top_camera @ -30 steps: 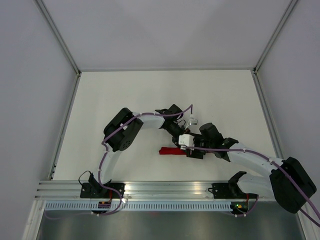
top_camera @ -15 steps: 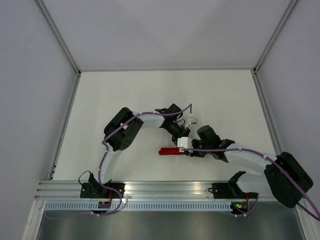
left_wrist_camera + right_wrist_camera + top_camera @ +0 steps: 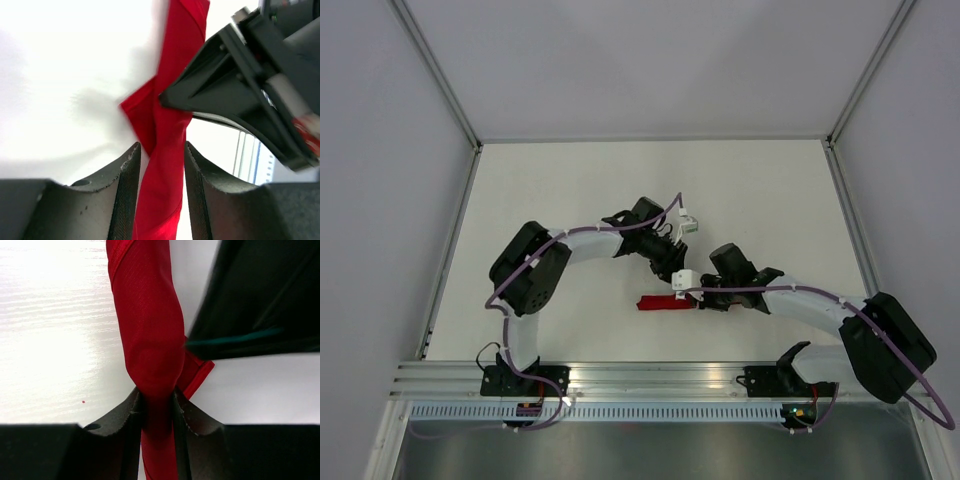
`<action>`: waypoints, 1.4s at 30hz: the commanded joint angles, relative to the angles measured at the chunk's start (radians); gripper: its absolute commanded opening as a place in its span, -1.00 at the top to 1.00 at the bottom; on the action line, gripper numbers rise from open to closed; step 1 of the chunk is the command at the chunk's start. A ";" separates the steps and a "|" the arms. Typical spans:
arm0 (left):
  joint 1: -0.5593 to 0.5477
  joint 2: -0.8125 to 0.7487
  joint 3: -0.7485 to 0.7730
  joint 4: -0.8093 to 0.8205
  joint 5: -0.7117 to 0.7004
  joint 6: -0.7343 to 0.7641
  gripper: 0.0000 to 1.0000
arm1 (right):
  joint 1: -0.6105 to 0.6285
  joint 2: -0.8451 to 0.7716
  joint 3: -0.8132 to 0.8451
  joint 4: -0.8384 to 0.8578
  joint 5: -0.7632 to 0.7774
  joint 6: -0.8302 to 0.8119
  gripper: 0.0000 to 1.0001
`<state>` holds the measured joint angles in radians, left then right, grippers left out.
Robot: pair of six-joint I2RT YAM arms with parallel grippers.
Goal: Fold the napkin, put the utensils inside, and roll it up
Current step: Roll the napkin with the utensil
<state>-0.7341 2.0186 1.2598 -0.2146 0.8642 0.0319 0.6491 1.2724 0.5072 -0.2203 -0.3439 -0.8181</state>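
The rolled napkin (image 3: 147,325) runs as a narrow red tube from the top centre down to the bottom edge; the right gripper (image 3: 156,405) pinches it at lower centre, black fingers (image 3: 125,422) pressed to both sides; a red flap juts right of the roll; a blurred black bulk (image 3: 260,295) fills the upper right; the glossy white table (image 3: 50,325) lies left.

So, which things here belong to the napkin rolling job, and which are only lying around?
Job: rolled bright red cloth napkin, left end effector, right end effector.
Not part of it: white table, grey metal rail.
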 commanded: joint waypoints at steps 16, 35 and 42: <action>-0.031 -0.633 -0.757 0.943 -0.770 -0.118 0.08 | -0.161 0.392 0.398 -0.533 -0.221 -0.188 0.59; -0.508 -0.379 -0.599 0.807 -1.107 0.459 -0.22 | -0.233 0.654 0.648 -0.691 -0.268 -0.216 0.59; -0.507 -0.239 -0.502 0.754 -1.070 0.552 -0.24 | -0.240 0.676 0.651 -0.689 -0.256 -0.214 0.58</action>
<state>-1.2388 1.7386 0.7055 0.5465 -0.2070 0.4713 0.4149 1.8969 1.1618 -0.9512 -0.6617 -0.9916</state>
